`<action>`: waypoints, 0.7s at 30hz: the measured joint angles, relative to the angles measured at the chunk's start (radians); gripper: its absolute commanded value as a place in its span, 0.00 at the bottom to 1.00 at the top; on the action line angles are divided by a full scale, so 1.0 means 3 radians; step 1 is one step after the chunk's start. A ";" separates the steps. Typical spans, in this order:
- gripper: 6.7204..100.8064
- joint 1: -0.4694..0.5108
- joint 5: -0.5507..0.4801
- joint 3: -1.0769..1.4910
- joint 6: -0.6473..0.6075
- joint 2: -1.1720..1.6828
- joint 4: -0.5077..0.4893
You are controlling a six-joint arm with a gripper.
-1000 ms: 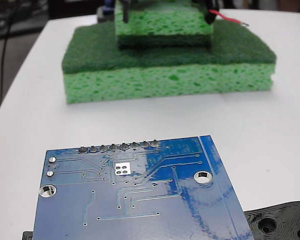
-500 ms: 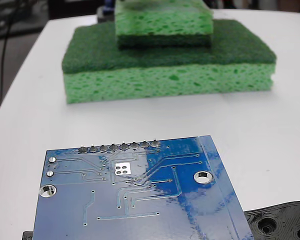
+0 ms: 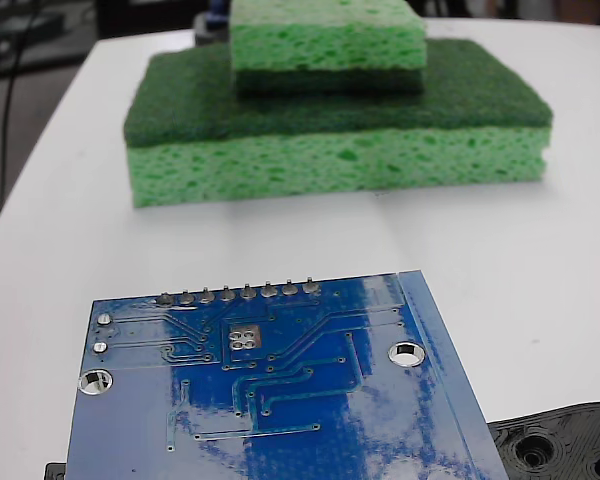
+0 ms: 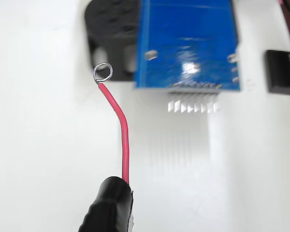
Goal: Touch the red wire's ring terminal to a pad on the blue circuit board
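One thick black sleeve (image 4: 108, 205) rises from the bottom of the wrist view, and the red wire (image 4: 120, 133) bends up out of it to the ring terminal (image 4: 103, 72), which hangs left of the blue circuit board (image 4: 188, 29), over the edge of a black plastic piece (image 4: 111, 29). The hand itself is out of view, so whether its fingers are apart or together cannot be told. In the fixed view the board (image 3: 280, 400) lies near, with the pad (image 3: 244, 337) just in front of its row of solder bumps (image 3: 238, 294). The ring probably needs to travel right, over the board's edge, then lower gently onto the pad, keeping off the bumps. Stacked green sponges (image 3: 335, 110) sit far back; open white bench (image 3: 540, 240) lies between.
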 measured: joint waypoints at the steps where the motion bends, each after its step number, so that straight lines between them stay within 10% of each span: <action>1: 0.99 0.0061 -0.0077 -0.0097 -0.0005 -0.0148 -0.0010; 21: 0.99 0.0358 -0.0358 -0.0992 0.0138 -0.1646 -0.0286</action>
